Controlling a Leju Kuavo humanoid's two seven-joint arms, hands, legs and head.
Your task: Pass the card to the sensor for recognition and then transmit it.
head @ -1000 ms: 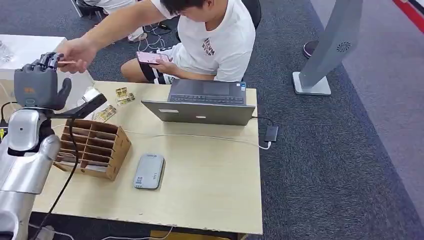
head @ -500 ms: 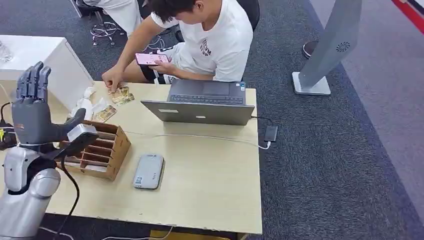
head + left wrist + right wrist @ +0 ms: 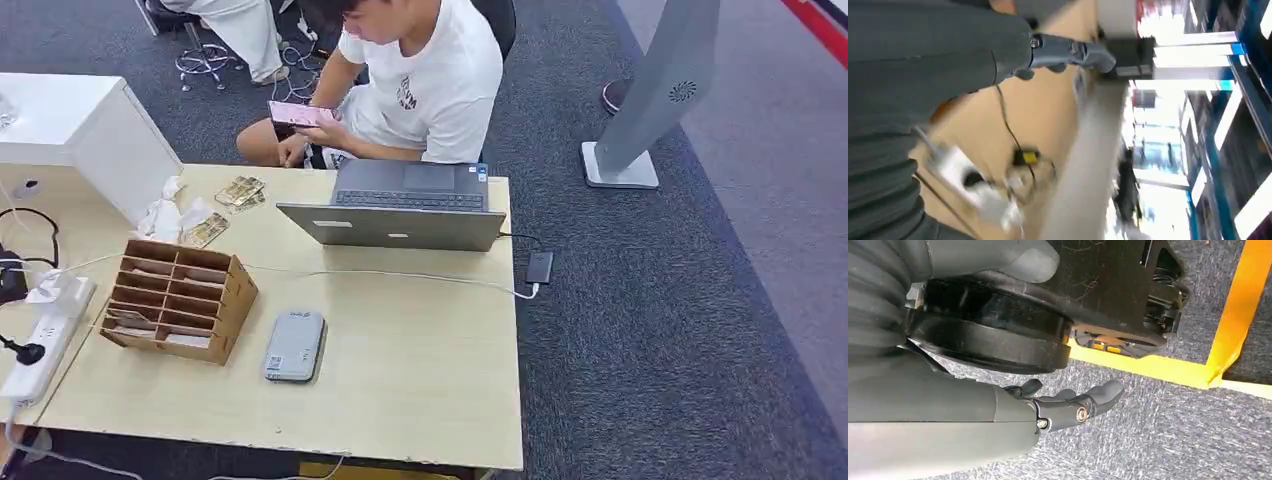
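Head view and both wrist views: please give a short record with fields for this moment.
table: wooden table
sensor: grey card reader, flat beside the organizer
organizer: cardboard organizer
cards: loose cards by the far edge
laptop: laptop, open
person: person seated, holding a pink phone
left hand: left hand, empty, view blurred
right hand: right hand, empty, above the carpet

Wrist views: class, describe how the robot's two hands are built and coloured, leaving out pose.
The left hand has a wide grey ribbed cover and blue-grey fingers with small round metal screws; motion blurs the finer detail. The right hand has the same grey ribbed cover, a thick light-grey thumb, and darker grey fingers with a silver screw head at the side.
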